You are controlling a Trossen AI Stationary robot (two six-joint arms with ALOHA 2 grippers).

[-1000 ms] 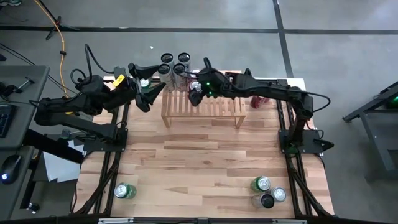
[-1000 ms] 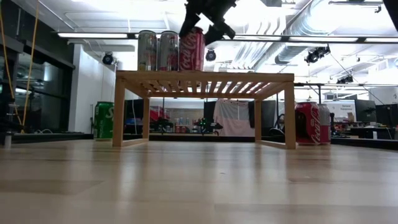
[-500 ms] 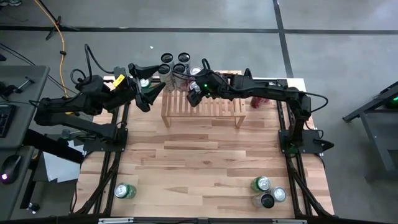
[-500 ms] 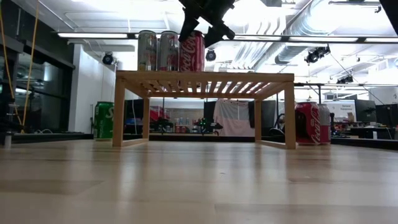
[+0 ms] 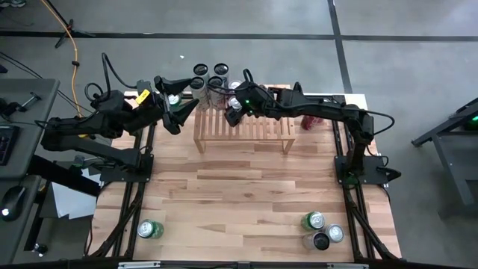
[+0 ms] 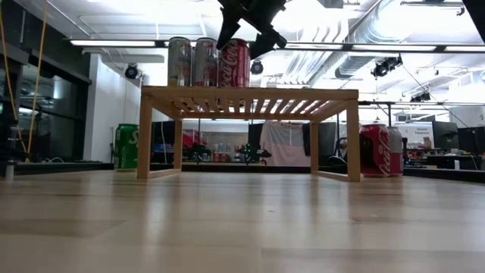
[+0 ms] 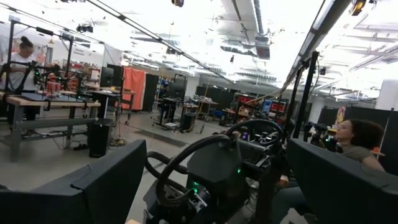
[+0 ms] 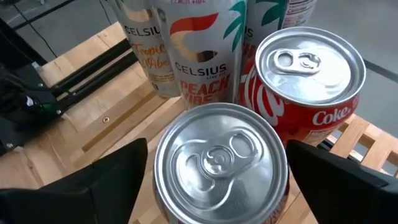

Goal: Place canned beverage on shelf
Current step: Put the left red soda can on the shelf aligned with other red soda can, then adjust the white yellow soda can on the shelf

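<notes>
Overhead, the right gripper [image 5: 234,110] hangs above the left end of the light-wood shelf [image 5: 244,128], which stands at the far edge of the bench [image 5: 239,187]. Its jaws stand apart, one on each side of a red Coke can [image 6: 234,64] that sits upright on the slatted top; in the low view the dark fingers flank the can's rim rather than clamp it. The right wrist view looks straight down on that can's silver lid, with a second Coke can [image 8: 311,87] and two Celsius cans [image 8: 202,50] close behind it. From bench height, two silver cans [image 6: 192,61] stand in a row just beside the red one on the shelf. Off the shelf's left leg a green can [image 6: 126,146] rests on the bench; off its right leg stands another red can [image 6: 379,150]. The left gripper [image 5: 179,107] waits near the shelf's left side, jaws wide apart and holding nothing. More cans [image 5: 320,230] cluster at the bench's near right corner, and a lone green can [image 5: 149,229] lies near left.
</notes>
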